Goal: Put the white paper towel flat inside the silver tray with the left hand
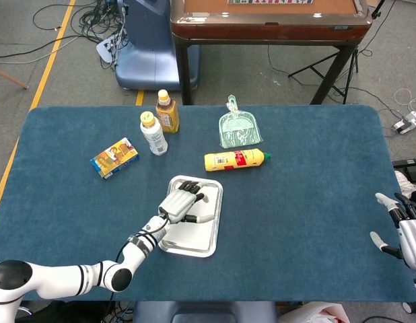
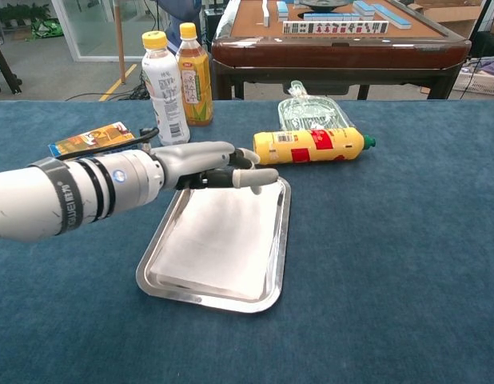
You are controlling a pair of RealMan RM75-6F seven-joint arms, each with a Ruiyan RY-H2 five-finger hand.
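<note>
White paper towel [image 2: 223,240] lies flat inside the rectangular silver metal tray [image 2: 155,280]. Left hand [image 2: 207,166] hovers over the tray's far end, fingers extended, holding nothing. Towel judged light, soft, easily creased; handle by an edge. Right hand [image 1: 406,232] idle, fingers spread, well apart from the tray.

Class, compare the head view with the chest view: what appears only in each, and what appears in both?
Only the head view shows the right hand at the table's right edge, fingers apart and holding nothing. Only the chest view shows the blue mahjong tiles on the brown table. Both show the left hand above the silver tray with the white paper towel lying flat in it, plus the yellow bottle.
</note>
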